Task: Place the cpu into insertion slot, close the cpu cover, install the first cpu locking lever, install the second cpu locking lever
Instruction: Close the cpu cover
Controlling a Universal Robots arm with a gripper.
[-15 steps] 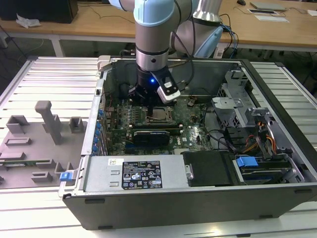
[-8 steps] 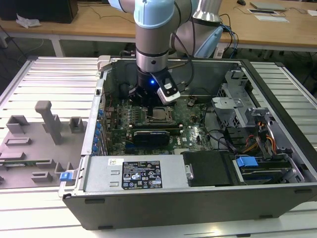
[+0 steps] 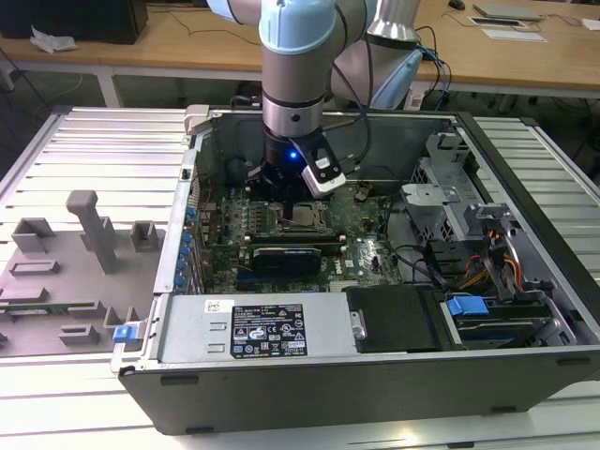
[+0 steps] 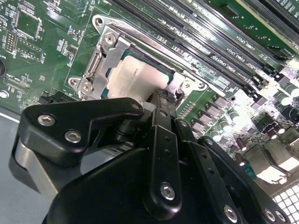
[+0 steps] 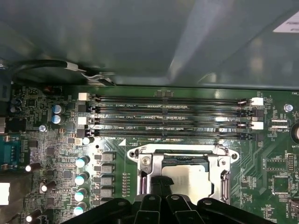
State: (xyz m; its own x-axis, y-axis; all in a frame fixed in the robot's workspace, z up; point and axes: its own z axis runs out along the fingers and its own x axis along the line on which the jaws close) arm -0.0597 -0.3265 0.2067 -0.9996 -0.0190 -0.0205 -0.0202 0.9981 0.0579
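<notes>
- The cpu (image 4: 135,77) lies flat in the slot (image 3: 302,217), seated and square.
- The cover (image 4: 114,49) looks lowered around it, with the pale top showing through its window.
- The pincer (image 4: 163,99) is closed on nothing. Its tips meet at the cpu's edge, probably as a narrow point for working the socket's metal.
- The case (image 3: 375,375) lies open on the desk (image 3: 75,141).

a robotics lab: open computer case (image 3: 375,389) on slatted metal bench (image 3: 94,150), wooden desks (image 3: 187,42) behind.
</notes>
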